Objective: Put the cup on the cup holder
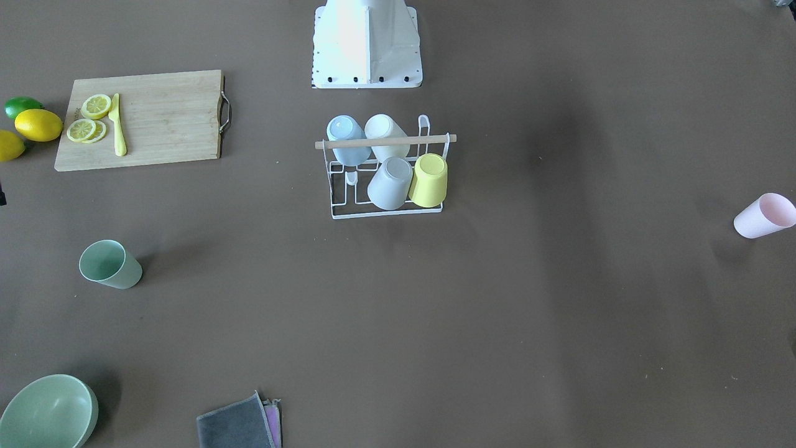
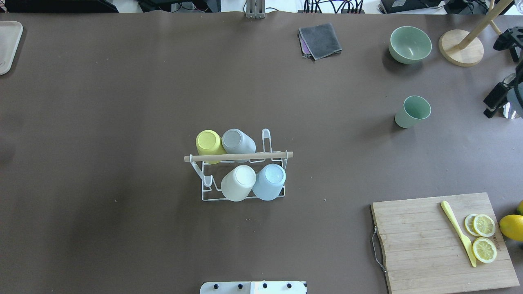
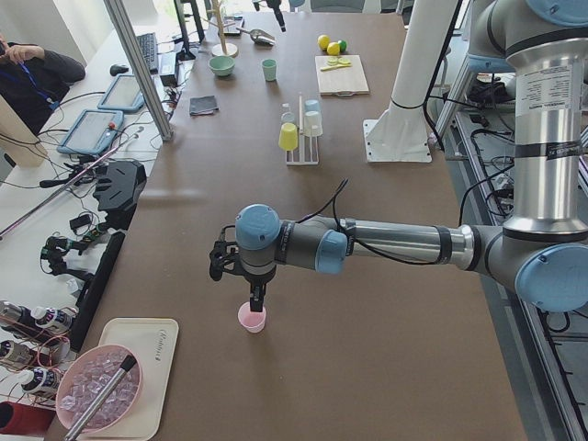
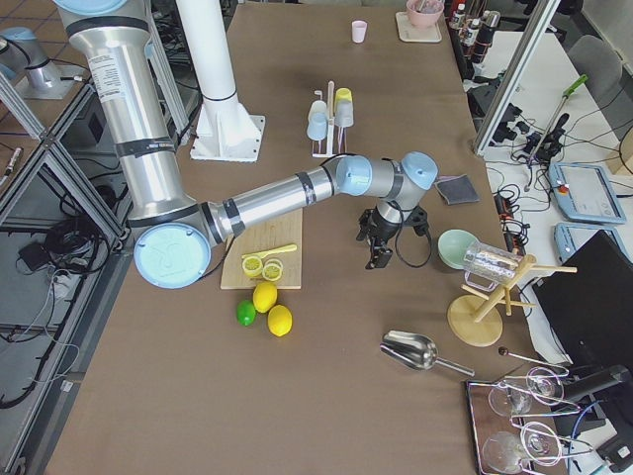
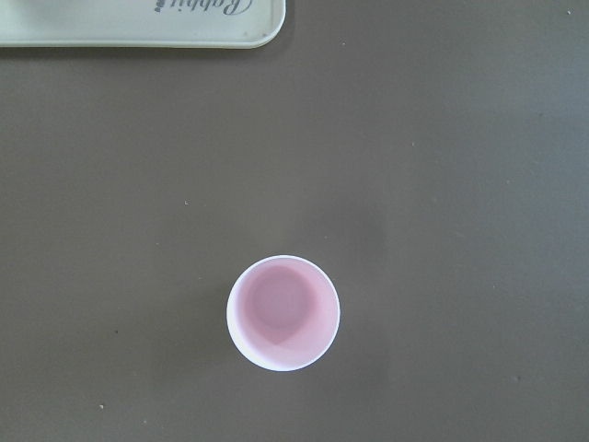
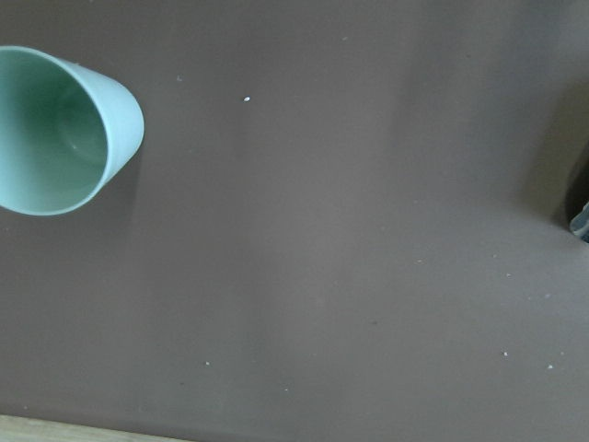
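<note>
Pink cup, smooth matte plastic with a round rim, stands upright and open on the tabletop, straight under the left wrist camera. A pale tray shows its rounded corner at that view's top edge. Seen from the side, the left claw hangs right over this cup; whether its fingers are wide or narrow I cannot tell.

A green cup, the same tapered shape, stands upright at the upper left of the right wrist view. The right claw points down over bare tabletop, and its opening cannot be made out either.

Mid-table sits the holder, thin white wire with a pale wooden rod across its top. Four cups hang upside down on it: a yellow cup and grey cup in one row, a blue cup and cream cup in the other. One prong in each row is bare.

Dull brown sheeting covers the tabletop, with faint creases. Metal frames, tablets and cables line the room's sides.
</note>
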{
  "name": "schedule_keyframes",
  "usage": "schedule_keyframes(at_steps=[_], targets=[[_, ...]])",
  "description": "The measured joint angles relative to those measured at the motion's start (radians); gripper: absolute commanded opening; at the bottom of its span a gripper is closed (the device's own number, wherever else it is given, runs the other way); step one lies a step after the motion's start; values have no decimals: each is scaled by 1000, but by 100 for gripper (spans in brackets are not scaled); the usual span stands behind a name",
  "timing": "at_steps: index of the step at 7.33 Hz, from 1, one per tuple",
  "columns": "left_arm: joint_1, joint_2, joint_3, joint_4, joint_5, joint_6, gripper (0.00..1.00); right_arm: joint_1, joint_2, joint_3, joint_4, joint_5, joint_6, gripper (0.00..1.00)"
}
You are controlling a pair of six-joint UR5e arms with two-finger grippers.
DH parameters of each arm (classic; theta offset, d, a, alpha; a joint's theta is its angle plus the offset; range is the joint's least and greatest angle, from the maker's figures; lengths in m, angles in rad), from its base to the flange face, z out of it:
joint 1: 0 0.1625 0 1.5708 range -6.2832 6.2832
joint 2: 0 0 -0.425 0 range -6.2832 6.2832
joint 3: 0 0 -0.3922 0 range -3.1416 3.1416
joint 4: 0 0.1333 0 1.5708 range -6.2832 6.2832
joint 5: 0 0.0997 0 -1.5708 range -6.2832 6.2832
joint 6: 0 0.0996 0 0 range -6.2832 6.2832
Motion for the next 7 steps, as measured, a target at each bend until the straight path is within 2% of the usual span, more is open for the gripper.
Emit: schedule_keyframes(at_steps=[2, 4, 6, 7], targets=[[72, -21, -28, -1, 5, 1, 99, -76, 109, -51, -70, -38, 35, 99], [157, -42, -51, -4, 45, 2, 99, -106, 248, -183, -83, -50, 42, 99], [259, -60, -53, -5, 200, 4, 99, -149, 392, -356, -84, -60, 39, 99], [301, -63, -50, -4, 282, 20, 99, -178, 423, -395, -84, -80, 32, 99]])
